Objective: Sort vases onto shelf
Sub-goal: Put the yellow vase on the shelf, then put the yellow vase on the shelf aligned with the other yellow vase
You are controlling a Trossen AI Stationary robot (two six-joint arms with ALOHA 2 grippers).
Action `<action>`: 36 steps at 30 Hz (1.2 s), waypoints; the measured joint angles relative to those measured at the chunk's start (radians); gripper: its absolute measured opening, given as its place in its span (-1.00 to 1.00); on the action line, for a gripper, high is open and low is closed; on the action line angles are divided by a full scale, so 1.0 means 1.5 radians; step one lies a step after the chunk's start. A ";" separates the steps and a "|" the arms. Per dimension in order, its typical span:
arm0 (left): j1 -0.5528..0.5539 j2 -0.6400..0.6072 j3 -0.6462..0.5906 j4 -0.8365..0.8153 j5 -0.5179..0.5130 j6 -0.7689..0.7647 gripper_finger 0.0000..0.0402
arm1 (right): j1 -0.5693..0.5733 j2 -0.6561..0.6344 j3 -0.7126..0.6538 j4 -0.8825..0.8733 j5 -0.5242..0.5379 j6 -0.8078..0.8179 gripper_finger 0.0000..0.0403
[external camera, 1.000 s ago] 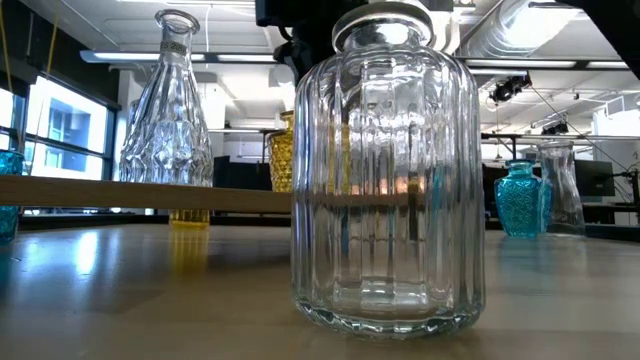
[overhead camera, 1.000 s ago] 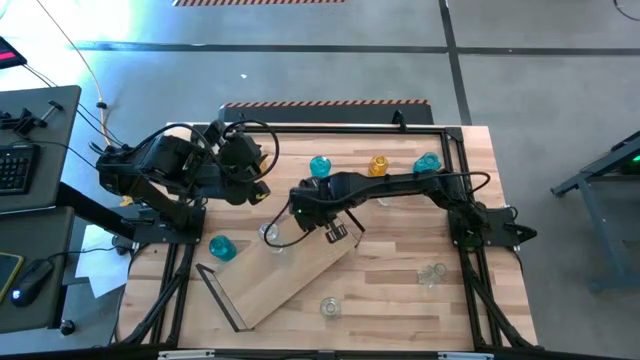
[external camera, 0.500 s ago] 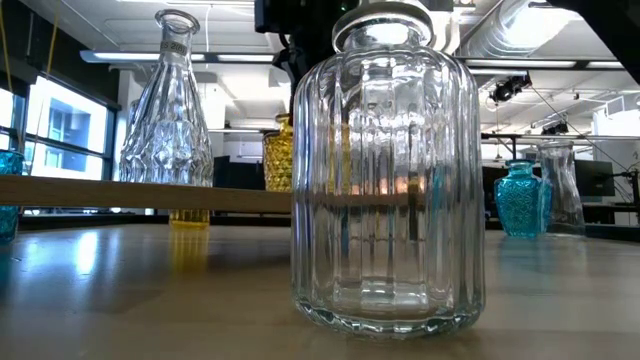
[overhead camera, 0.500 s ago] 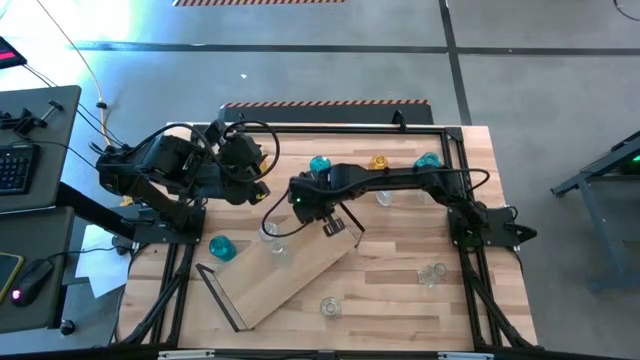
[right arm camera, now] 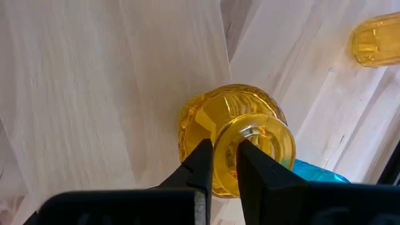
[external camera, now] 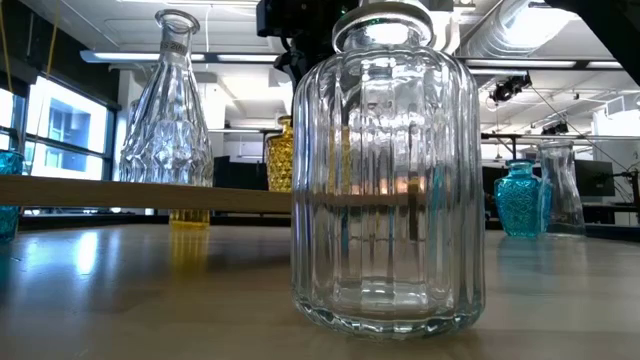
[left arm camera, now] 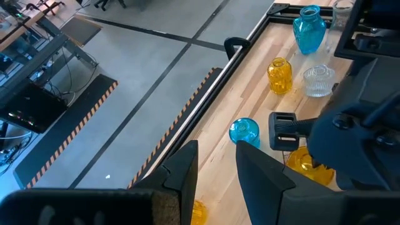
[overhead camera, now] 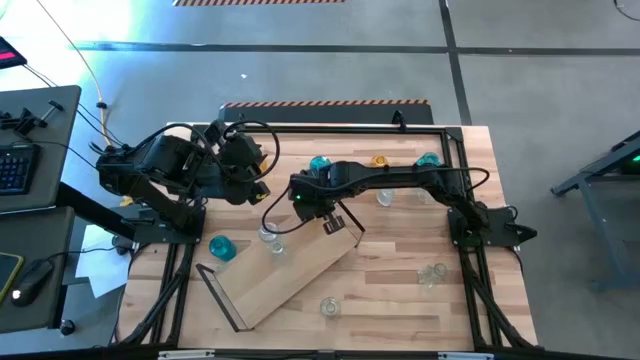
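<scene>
The shelf (overhead camera: 285,275) lies slantwise on the table (overhead camera: 400,300); one vase (overhead camera: 270,236) stands at its left edge, another (overhead camera: 222,247) on the table left of it; a third (overhead camera: 329,307) stands just before the shelf; three more (overhead camera: 428,160) line the table's back edge.

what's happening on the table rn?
The right gripper is pinching the rim of an amber vase over the far end of the shelf, which lies at an angle across the table. A clear vase already stands on the shelf. The left gripper waits off to the side, holding nothing. Other teal, amber and clear vases are on the tabletop.
</scene>
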 joint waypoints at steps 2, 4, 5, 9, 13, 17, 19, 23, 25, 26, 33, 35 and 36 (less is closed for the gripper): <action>0.000 0.000 0.000 0.000 0.000 0.000 -0.49 | 0.000 0.000 0.000 0.000 0.000 0.003 -0.77; 0.000 0.000 0.000 0.000 0.000 0.000 -0.49 | 0.000 0.000 0.000 0.000 0.002 0.010 -0.67; 0.000 0.000 0.000 0.000 0.000 0.000 -0.49 | 0.000 -0.001 0.000 0.001 0.002 0.014 -0.62; 0.000 0.000 0.000 0.000 0.000 0.000 -0.49 | 0.000 -0.001 0.000 0.000 0.002 0.019 -0.47; 0.000 0.000 0.000 0.000 0.000 0.000 -0.49 | 0.003 -0.001 0.000 0.000 0.006 0.020 -0.42; 0.000 0.000 0.000 0.000 0.000 -0.001 -0.49 | 0.004 -0.001 0.000 0.000 0.010 0.022 -0.42; 0.000 0.000 0.000 0.000 0.000 -0.001 -0.49 | 0.007 -0.001 0.000 -0.003 0.019 0.024 -0.42; 0.000 0.000 0.000 0.000 0.000 -0.002 -0.49 | 0.019 -0.001 0.000 -0.013 0.055 0.021 -0.42; 0.000 0.000 0.000 0.000 0.000 -0.002 -0.49 | 0.026 -0.001 0.000 -0.014 0.072 0.020 -0.42; 0.000 0.000 0.000 0.000 0.000 -0.002 -0.49 | 0.029 -0.001 0.000 -0.014 0.078 0.020 -0.42; 0.000 0.000 0.000 0.000 0.000 -0.002 -0.49 | 0.050 -0.038 0.000 -0.005 0.151 0.007 -0.42; 0.001 0.000 0.000 0.000 -0.001 -0.002 -0.49 | 0.051 -0.062 0.000 0.007 0.154 0.011 -0.42; 0.001 0.000 0.000 0.000 -0.003 -0.002 -0.49 | 0.051 -0.077 0.000 0.014 0.154 0.018 -0.42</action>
